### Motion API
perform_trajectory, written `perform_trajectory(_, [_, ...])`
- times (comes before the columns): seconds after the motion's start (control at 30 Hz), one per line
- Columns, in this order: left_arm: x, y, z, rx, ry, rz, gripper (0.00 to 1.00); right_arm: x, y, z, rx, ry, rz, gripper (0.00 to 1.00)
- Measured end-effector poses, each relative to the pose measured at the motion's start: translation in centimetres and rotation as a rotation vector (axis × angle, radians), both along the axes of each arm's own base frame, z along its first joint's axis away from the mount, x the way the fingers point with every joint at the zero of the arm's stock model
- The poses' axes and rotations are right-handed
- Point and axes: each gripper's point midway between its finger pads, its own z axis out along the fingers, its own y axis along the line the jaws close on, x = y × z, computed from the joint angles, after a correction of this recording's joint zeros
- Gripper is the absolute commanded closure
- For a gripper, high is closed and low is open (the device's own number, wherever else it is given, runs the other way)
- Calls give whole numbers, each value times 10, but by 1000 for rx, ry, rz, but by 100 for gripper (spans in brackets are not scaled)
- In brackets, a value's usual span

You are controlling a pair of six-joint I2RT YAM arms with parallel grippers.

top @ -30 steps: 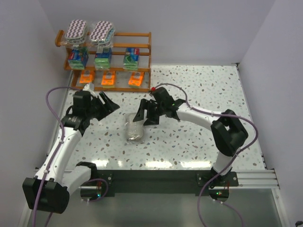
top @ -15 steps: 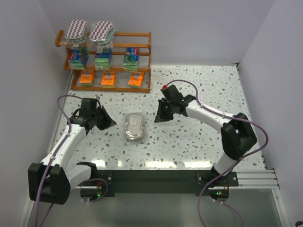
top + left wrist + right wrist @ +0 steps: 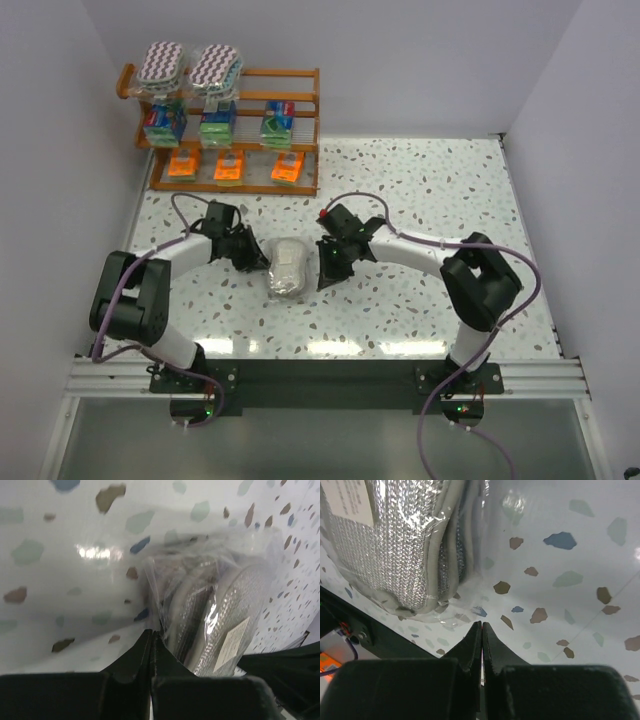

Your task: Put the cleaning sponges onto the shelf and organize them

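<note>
A grey-white oval pad pack (image 3: 287, 268) in clear wrap lies flat on the speckled table, between my two grippers. My left gripper (image 3: 262, 260) is low at its left side and shut, its tips (image 3: 151, 632) meeting right at the wrap's edge beside the pack (image 3: 220, 615). My right gripper (image 3: 322, 272) is low at its right side, shut (image 3: 481, 624), just short of the pack (image 3: 395, 545). The shelf (image 3: 300, 72) stands at the back left. It holds two purple zigzag pads (image 3: 163, 62), three blue-green blocks (image 3: 217, 124) and three orange packs (image 3: 229, 167).
White walls close in the table on the left, back and right. A black rail (image 3: 330, 375) runs along the near edge by the arm bases. Purple cables (image 3: 185, 200) loop off both arms. The shelf's top tier has a free stretch at its right end.
Both grippers have gone from open to shut. Both arms came down, the left moving inward and the right outward, ending close on either side of the grey-white pack, which has stayed where it was.
</note>
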Motion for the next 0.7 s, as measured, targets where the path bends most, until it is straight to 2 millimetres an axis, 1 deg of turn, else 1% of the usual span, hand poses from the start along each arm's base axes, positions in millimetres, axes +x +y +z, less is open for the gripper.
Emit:
perform_trajectory(0.07, [16,-6,-1,-14,-18,-18,100,-10,4,-8,-11,21,22,100])
perform_trajectory(0.17, [43,-16,6,-45,-63,-38,100,-19,8,-17,-23,42,43,100])
perform_trajectory(0.33, [83,-34,29,-104,-161,-72,100,-18,14,-25,-26,52,43,100])
perform_trajectory(0.4, [92,-36,36,-109,-184,-76,99,-13,20,-26,-19,51,37,100])
perform_trajectory(0.43, [95,-36,39,-106,-195,-76,92,-9,24,-26,-13,49,35,100])
perform_trajectory(0.47, [97,-34,41,-91,-207,-71,77,-5,29,-26,-2,44,32,100])
perform_trajectory(0.53, [97,-23,47,-35,-223,-42,71,3,41,-24,23,36,28,100])
perform_trajectory(0.57, [96,-16,53,-10,-229,-21,59,7,46,-23,37,30,26,100])
perform_trajectory(0.6, [95,-9,63,10,-249,-3,54,10,50,-21,48,25,24,100])
perform_trajectory(0.7, [94,17,103,24,-336,69,46,19,61,-14,78,3,20,100])
